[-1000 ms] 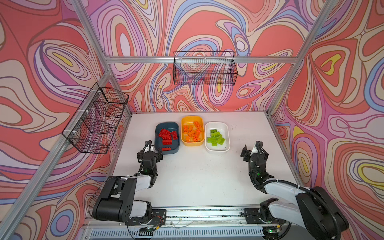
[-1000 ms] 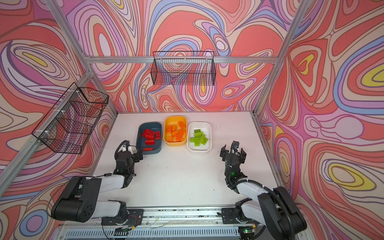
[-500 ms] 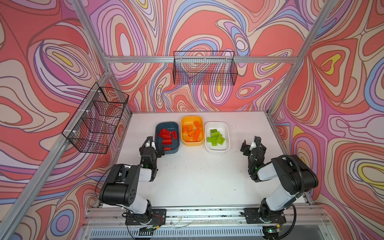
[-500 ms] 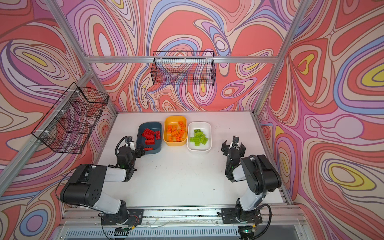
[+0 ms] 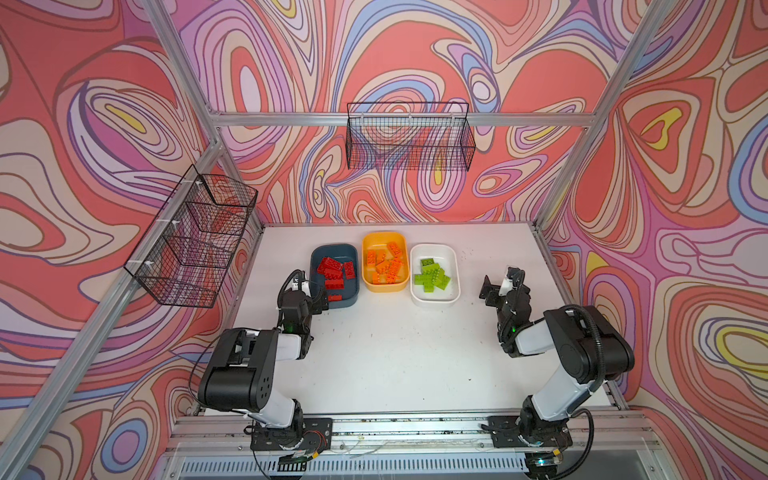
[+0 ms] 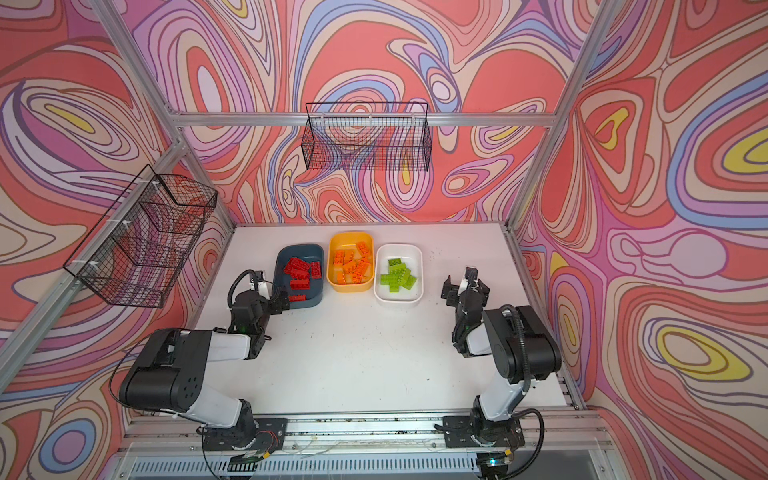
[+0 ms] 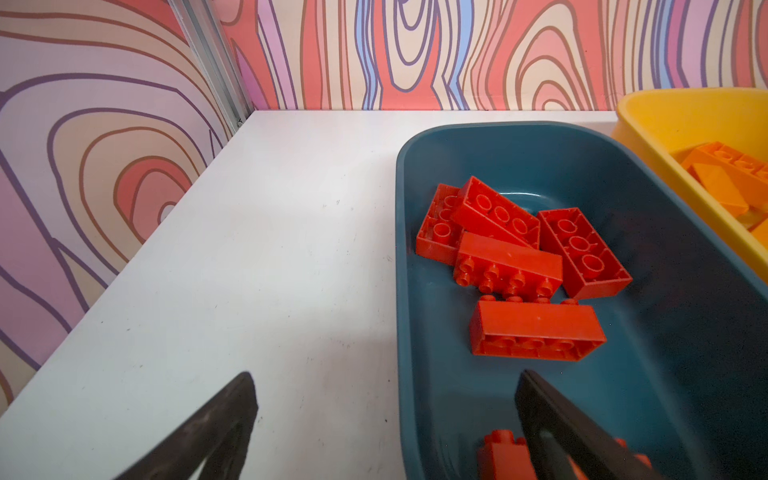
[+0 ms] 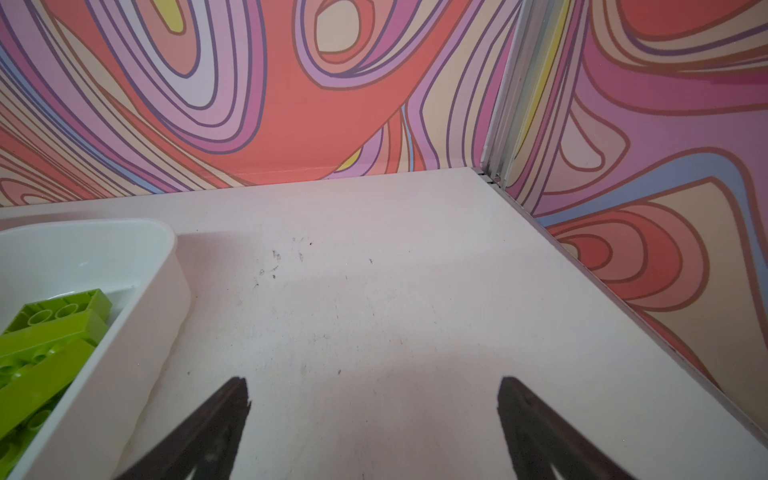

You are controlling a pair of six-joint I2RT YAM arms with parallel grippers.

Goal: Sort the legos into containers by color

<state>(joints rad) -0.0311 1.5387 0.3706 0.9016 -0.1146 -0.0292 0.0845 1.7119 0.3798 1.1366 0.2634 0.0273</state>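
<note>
The legos are sorted into three trays set side by side on the desk [image 5: 395,357], in its far half and somewhat toward the left edge: red legos [image 5: 334,269] in the teal tray [image 5: 332,248], orange legos [image 5: 384,266] in the yellow tray [image 5: 384,235], green legos [image 5: 432,276] in the white tray [image 5: 433,247]. No loose lego is seen on the desk in either top view, so the sorting is judged done. The left gripper [image 5: 312,293] is spread wide and nothing is held in it. In the left wrist view one finger [image 7: 557,432] is seen over the teal tray's near left corner and the other over bare desk, so the tray's left wall is straddled; whether the inner finger dips below the rim cannot be told. The red legos lie ahead of this gripper, toward the far edge. A long red lego [image 7: 503,455] sits partly hidden behind the inner finger, and the next long red lego [image 7: 536,332] is laid with its long axis across the gripper's line, roughly along the near edge. The right gripper [image 5: 500,284] is likewise spread and empty, over bare desk between the white tray and the right edge, with the green legos toward the left edge from it. The left arm is nearer the teal and yellow trays, the right arm nearer the white tray. Any withdrawal of the left gripper is judged to turn on the straddle: the inner finger must be lifted clear of the wall, lest the tray be dragged.
</note>
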